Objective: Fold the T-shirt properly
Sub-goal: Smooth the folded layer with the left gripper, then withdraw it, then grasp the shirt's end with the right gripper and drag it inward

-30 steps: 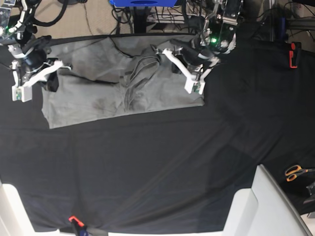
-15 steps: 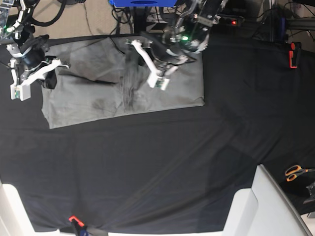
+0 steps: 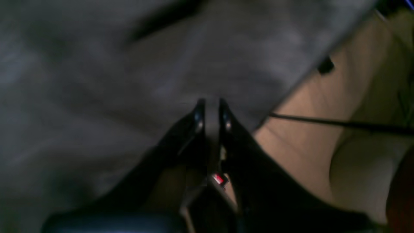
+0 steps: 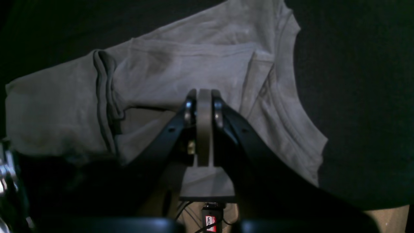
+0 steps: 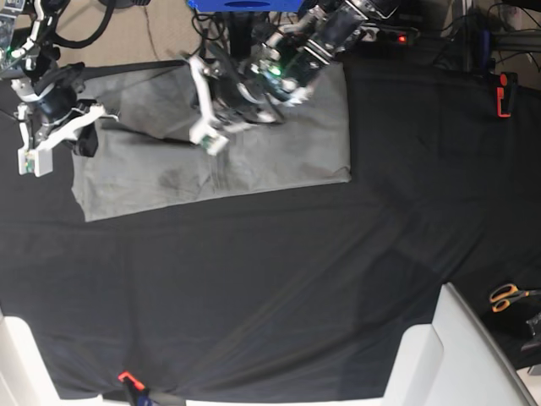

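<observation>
The light grey T-shirt (image 5: 296,144) lies flat near the table's far edge on the black cloth (image 5: 254,296). My left gripper (image 5: 215,118) has reached across over the shirt's middle. In the blurred left wrist view (image 3: 210,105) its jaws are nearly together over the shirt (image 3: 129,81), with a thin grey strip between them. My right gripper (image 5: 84,135) is at the shirt's left end. In the right wrist view (image 4: 203,97) its jaws are closed and empty above the cloth, with the shirt (image 4: 181,64) and its collar spread beyond.
Orange-handled scissors (image 5: 507,296) lie at the right edge and a red clamp (image 5: 503,93) is at the far right. White boxes (image 5: 456,355) stand at the front right. A red clip (image 5: 127,376) is at the front edge. Floor and cables (image 3: 323,129) lie beyond the table.
My left arm has swept from the shirt's right end leftward to its middle. The wrinkles at the middle are now under the arm. The right arm has barely moved.
</observation>
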`<state>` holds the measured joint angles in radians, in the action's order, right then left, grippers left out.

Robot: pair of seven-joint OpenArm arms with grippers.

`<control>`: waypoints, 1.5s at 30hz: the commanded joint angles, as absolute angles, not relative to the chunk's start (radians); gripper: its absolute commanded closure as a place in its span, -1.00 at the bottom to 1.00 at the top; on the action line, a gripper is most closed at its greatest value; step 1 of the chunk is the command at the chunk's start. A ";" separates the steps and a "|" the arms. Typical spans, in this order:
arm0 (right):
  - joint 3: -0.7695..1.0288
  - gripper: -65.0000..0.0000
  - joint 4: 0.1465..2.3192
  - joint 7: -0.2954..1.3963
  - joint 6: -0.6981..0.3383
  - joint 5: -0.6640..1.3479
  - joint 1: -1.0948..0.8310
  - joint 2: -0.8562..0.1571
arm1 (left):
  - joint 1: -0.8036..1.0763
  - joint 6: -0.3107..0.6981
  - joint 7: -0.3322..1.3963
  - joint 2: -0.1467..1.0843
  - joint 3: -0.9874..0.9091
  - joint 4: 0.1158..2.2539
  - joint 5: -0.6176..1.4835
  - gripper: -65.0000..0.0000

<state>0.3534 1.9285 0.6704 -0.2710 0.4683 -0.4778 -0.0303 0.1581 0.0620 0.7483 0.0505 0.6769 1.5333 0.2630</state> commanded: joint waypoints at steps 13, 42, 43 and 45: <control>0.367 0.84 1.943 0.648 -0.278 0.490 -0.452 -0.065 | 0.252 0.001 0.740 0.151 0.472 1.844 0.269 1.00; 0.507 -0.95 0.806 0.990 -0.698 0.949 -0.022 -0.487 | 0.720 0.278 0.522 0.214 -0.392 1.814 0.271 1.00; 0.476 -0.95 0.797 0.989 -0.698 0.949 -0.022 -0.484 | 0.719 0.278 0.522 0.214 -0.392 1.808 0.271 1.00; 0.426 -0.95 0.792 0.992 -0.698 0.949 -0.025 -0.470 | 0.719 0.278 0.522 0.214 -0.392 1.793 0.271 1.00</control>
